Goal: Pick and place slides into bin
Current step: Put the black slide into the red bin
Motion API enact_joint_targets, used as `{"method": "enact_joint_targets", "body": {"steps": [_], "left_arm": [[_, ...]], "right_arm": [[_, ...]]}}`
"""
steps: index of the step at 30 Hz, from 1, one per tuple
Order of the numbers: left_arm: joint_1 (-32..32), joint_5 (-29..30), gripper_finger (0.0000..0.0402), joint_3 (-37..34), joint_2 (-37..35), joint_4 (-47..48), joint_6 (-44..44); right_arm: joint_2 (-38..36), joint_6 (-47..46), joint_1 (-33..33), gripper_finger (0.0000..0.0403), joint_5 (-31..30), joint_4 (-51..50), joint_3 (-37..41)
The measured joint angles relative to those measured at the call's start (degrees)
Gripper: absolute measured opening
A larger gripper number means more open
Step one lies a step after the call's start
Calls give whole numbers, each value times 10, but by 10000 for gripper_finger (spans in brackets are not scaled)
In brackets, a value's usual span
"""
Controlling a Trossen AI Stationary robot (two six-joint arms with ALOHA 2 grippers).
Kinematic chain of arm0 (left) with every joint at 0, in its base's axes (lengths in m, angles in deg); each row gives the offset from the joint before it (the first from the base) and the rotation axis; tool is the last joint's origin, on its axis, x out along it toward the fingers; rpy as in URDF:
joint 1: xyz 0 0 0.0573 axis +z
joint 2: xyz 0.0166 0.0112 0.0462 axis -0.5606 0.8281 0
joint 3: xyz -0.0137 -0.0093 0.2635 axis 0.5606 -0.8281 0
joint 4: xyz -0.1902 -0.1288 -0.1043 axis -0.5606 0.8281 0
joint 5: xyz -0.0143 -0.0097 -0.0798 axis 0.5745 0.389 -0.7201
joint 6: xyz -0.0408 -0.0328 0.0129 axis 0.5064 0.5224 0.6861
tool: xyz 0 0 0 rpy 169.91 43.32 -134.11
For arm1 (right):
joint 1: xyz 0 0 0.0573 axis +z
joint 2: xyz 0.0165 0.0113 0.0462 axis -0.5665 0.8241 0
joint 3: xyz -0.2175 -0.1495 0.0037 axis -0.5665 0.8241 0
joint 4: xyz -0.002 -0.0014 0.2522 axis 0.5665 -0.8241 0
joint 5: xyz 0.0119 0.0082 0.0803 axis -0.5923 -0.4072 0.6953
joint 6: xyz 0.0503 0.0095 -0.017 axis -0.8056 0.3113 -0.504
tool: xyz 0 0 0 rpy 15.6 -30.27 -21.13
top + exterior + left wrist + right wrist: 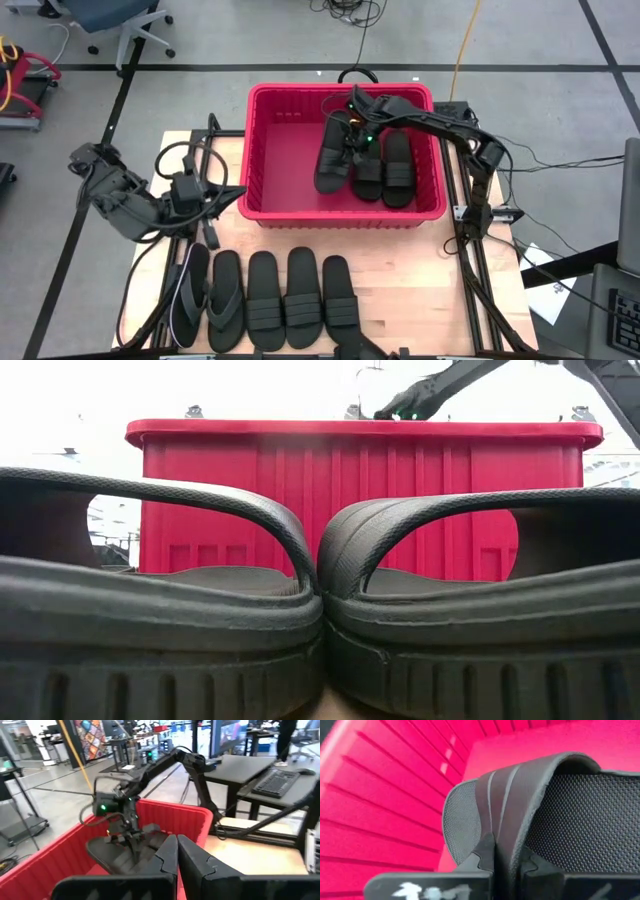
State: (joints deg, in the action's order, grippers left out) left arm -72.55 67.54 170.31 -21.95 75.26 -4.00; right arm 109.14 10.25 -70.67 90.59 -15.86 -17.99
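Observation:
The red bin [262, 150] stands at the table's far middle. Two black slides [398, 168] lie side by side on its floor. A third slide [333, 155] slants beside them under my right gripper [353, 135], which reaches in over the bin's right rim and is shut on it. Several more slides [302, 297], among them two flip-flops [225, 300], lie in a row along the near edge. My left gripper [232, 192] is shut on nothing and held above the table by the bin's near left corner. My right gripper pinches the wide ribbed strap [506, 815] of the slide between its two fingers, at the strap's edge. The fingers come from above, slanting down into the bin. The slide hangs tilted below them inside the bin [125, 852]; whether its lower end touches the floor I cannot tell.
The bin's left half [285, 150] has bare floor. Bare tabletop [420, 270] lies between the bin and the row of slides. In the low view two slides [160, 620] fill the foreground, the bin's near wall [360, 490] behind them. Cables and frame rails run along both table sides.

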Motion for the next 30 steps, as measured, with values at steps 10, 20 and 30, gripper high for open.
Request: {"method": "enact_joint_targets", "body": {"steps": [10, 20, 30], "left_arm": [[23, -4, 16, 0, 0, 21, 33], [28, -4, 2, 0, -1, 29, 43], [28, -4, 20, 0, -4, 33, 40]], "right_arm": [[58, 45, -1, 4, -3, -1, 0], [90, 48, -17, 4, -33, -1, 0], [90, 68, -17, 19, -52, -15, 0]]}}
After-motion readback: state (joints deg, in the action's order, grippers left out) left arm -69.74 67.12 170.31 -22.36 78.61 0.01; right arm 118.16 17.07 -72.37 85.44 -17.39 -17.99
